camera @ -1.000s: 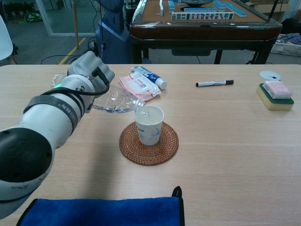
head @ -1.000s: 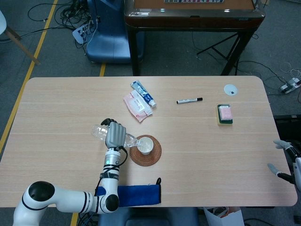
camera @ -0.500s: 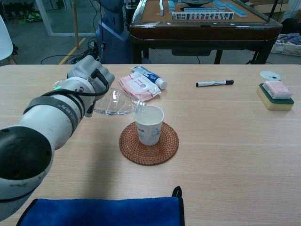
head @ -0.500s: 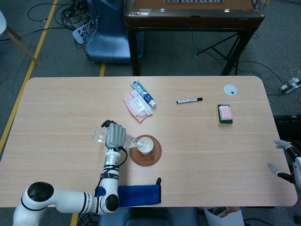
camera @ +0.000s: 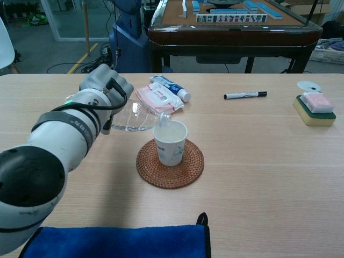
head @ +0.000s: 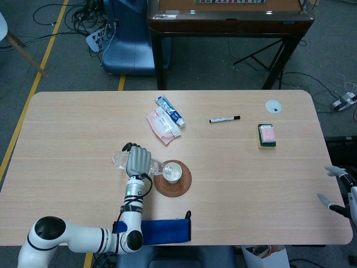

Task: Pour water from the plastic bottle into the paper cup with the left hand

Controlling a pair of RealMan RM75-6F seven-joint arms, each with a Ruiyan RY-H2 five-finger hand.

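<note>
Since a second ago, the clear plastic bottle [camera: 134, 117] has moved slightly to the right, so its mouth now reaches further over the rim of the white paper cup [camera: 170, 142]; the tilt looks less steep. The bottle is gripped around its body by the left hand [camera: 105, 86], fingers [head: 137, 159] wrapped fully around it, and is held nearly horizontal just left of the cup. The cup is seen upright on a round woven rattan coaster [camera: 170, 163] on the light wooden surface [camera: 258, 161].

The right hand [head: 338, 190] is seen only at the right edge of the head view, off the surface edge, fingers apart and nothing held.

Behind the cup, a pink-and-white wipes packet [camera: 159, 98] is lying next to a white and blue toothpaste tube [camera: 171, 87]. A black-capped white marker [camera: 245, 95] is placed further right, then a pink sponge on a yellow-green pad [camera: 315, 108] and a small white disc [camera: 308, 85]. A blue folded cloth [camera: 118, 242] is laid at the near edge.
</note>
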